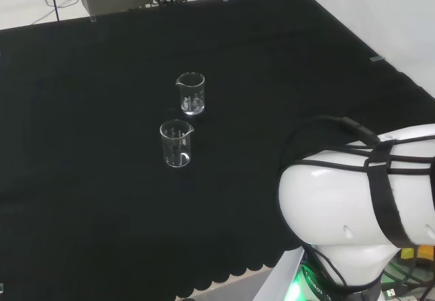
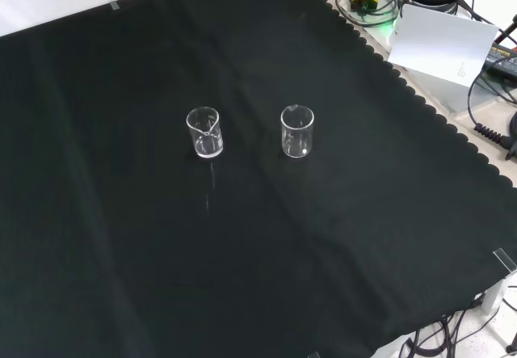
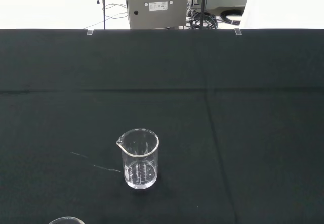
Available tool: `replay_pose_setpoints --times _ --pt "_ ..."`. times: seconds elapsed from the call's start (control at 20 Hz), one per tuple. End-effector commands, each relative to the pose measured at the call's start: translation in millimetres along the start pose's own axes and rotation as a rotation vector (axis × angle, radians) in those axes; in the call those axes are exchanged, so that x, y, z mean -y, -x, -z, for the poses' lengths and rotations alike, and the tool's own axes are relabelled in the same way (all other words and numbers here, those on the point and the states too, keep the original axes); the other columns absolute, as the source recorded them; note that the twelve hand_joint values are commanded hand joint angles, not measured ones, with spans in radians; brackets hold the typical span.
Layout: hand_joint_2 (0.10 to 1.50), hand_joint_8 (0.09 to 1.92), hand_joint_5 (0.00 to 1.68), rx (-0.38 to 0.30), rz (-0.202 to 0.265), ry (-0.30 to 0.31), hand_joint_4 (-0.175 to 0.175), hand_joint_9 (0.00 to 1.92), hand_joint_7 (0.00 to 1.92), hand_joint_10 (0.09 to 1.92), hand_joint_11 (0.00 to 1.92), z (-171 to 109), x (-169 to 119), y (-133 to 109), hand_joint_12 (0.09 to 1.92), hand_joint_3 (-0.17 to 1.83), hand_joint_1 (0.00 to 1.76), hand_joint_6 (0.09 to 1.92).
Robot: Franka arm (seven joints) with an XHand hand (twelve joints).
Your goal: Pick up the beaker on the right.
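A: From where does the head view look?

B: From behind and above the arm's base, out over a white arm link [image 1: 353, 199] at its right, onto the black cloth [image 1: 81, 179]. The far beaker [image 1: 191, 94] and the near beaker [image 1: 176, 143] stand mid-cloth, one behind the other.

A: And the front view?

B: It looks down from the opposite side, about a quarter turn round; the same two stand side by side there, the far beaker [image 2: 203, 132] to the left, the near beaker [image 2: 296, 131] to the right.

A: The wrist view?

B: Low and near, facing across the cloth to a grey cabinet [image 3: 157, 4] beyond the far edge, one beaker close before it.
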State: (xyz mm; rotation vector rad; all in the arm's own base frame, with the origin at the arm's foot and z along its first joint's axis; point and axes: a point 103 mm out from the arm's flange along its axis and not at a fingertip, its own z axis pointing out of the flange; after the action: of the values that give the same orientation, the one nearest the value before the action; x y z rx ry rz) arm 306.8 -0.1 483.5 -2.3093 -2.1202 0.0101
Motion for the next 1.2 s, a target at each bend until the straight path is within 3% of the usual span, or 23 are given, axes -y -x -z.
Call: replay_pose_setpoints --times 0.05,0.25,0.85,1.05,1.2 --pt "1.11 0.57 0.32 0.009 -0.001 0.009 -0.034 0.49 0.04 0.09 0.05 0 0 0 1.41 0.40 0.14 0.09" --pt "1.24 0.52 0.32 0.008 -0.010 0.009 -0.026 0.46 0.02 0.09 0.04 -1 -1 4 1.40 0.36 0.01 0.09" --pt "1.25 0.53 0.32 0.004 -0.060 -0.020 -0.026 0.48 0.05 0.09 0.04 -23 -10 29 1.40 0.35 0.00 0.09" --pt "1.24 0.57 0.34 -0.033 -0.060 -0.028 -0.029 0.54 0.12 0.09 0.07 -42 -22 38 1.41 0.31 0.01 0.09" --pt "1.25 0.60 0.37 -0.057 -0.051 -0.040 -0.031 0.46 0.16 0.36 0.10 -61 -37 40 1.42 0.23 0.06 0.09"
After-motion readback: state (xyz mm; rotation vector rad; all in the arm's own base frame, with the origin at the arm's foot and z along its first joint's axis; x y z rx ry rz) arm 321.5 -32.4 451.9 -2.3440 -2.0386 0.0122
